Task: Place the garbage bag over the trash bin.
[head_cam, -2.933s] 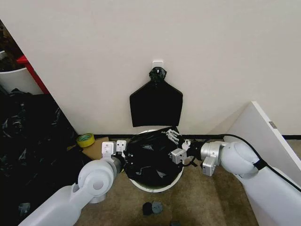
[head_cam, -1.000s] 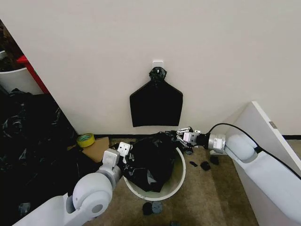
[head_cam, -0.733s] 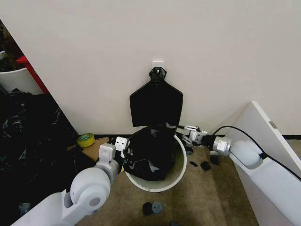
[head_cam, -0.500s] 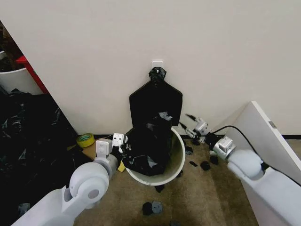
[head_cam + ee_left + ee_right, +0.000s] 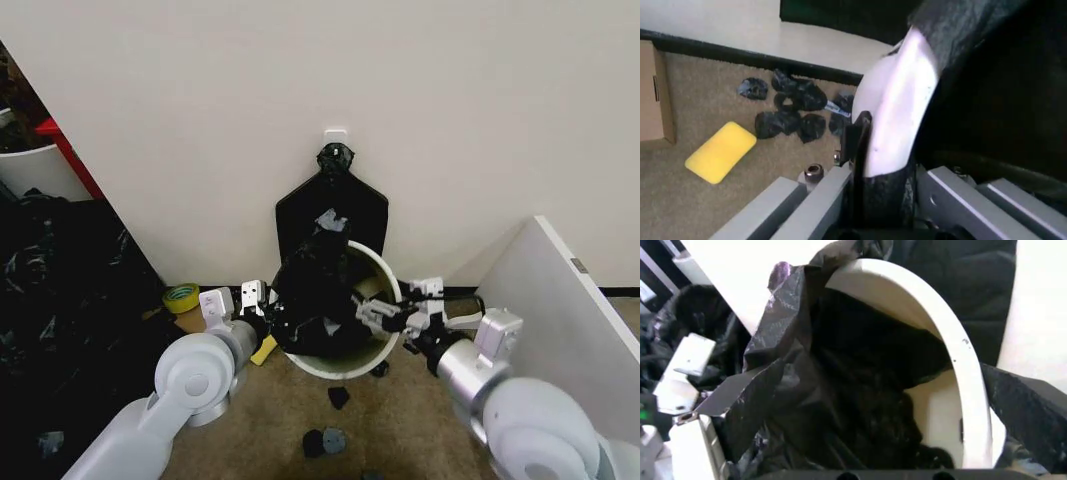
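The trash bin (image 5: 385, 352) now stands tipped, its mouth turned up toward the wall; half a second ago it leaned less, and a second ago it sat nearly square on the carpet. The garbage bag (image 5: 315, 290) has risen with it: a black bunch that fills the left part of the mouth and peaks up in front of the flat black sheet (image 5: 368, 212) hanging on the wall. The right part of the bin's inside wall shows bare.

The right pincer (image 5: 382, 312) has come back from beside the wall, where it hung open half a second ago, to the bin's right rim. In the right wrist view a fold of bag (image 5: 1027, 410) lies just past the rim (image 5: 953, 360), and the pincer is wide open, not gripping. The left pincer (image 5: 256, 299) stays at the left rim; in the left wrist view the rim with bag film over it (image 5: 897, 120) runs down between the fingers (image 5: 857, 135), so it looks clamped on bag and rim together.

My judgement: the left edge is hooked on, the right edge is not yet over, and the tilted bin could roll. A yellow sponge (image 5: 720, 152) and black scraps (image 5: 790, 112) lie on the carpet beside it.
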